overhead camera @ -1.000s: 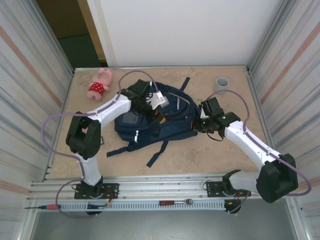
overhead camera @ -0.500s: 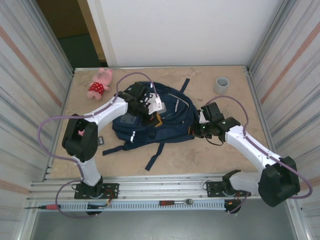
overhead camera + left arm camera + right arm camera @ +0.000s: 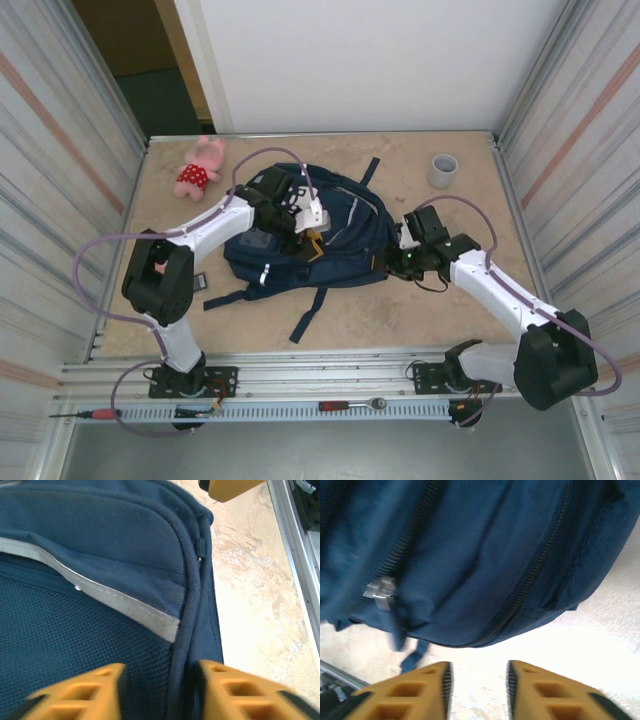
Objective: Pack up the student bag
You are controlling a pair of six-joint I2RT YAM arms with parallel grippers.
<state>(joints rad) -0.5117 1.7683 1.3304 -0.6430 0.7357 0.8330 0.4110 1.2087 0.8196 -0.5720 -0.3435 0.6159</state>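
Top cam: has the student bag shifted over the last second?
Yes. The student bag has slid slightly left, away from the grey cup and toward the pink plush toy, which both stayed put.

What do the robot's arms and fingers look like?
The left arm and right arm are white with black joints, each trailing a purple cable. The left gripper and right gripper have chunky orange fingers with square hollows.

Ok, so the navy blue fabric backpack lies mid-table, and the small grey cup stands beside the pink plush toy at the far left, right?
No: the small grey cup stands at the far right, apart from the pink plush toy at far left, as the top external view shows. The navy blue fabric backpack lies mid-table.
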